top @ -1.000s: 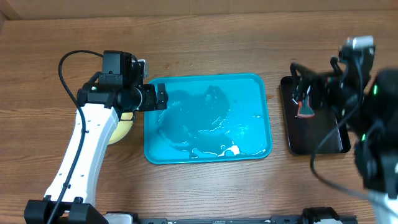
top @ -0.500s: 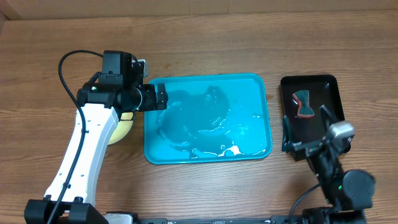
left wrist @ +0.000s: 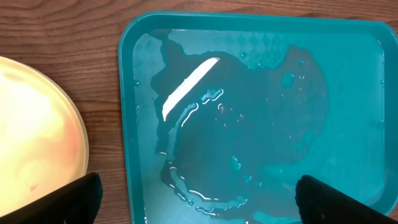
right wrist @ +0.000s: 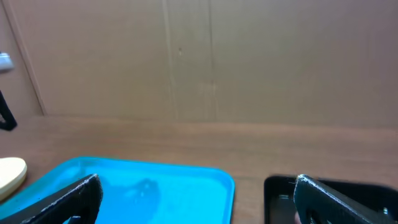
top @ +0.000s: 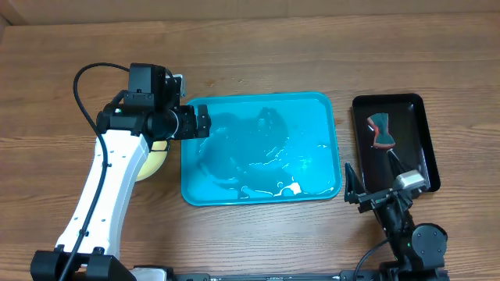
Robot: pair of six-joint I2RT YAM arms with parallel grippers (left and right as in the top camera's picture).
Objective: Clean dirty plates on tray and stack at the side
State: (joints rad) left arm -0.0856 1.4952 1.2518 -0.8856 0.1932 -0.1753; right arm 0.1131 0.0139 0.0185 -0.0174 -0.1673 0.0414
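The teal tray (top: 312, 125) lies mid-table, wet with pooled water and holding no plates. A pale yellow plate (top: 154, 162) sits on the table just left of it, mostly hidden under my left arm; I cannot tell whether others lie beneath it. It also shows in the left wrist view (left wrist: 31, 137) and the right wrist view (right wrist: 9, 174). My left gripper (top: 201, 123) hovers open and empty over the tray's left edge (left wrist: 127, 124). My right gripper (top: 375, 176) is open and empty, low at the front right, facing the tray (right wrist: 143, 186).
A glossy black tray (top: 410, 105) stands right of the teal tray, with a red and dark scrubber (top: 380, 130) in it. A small white glint of light shows on the water near the teal tray's front edge. A cardboard wall (right wrist: 199, 62) closes the back.
My right arm has pulled back from above the black tray to the front right of the table, leaving the scrubber in that tray. The left arm has not moved.
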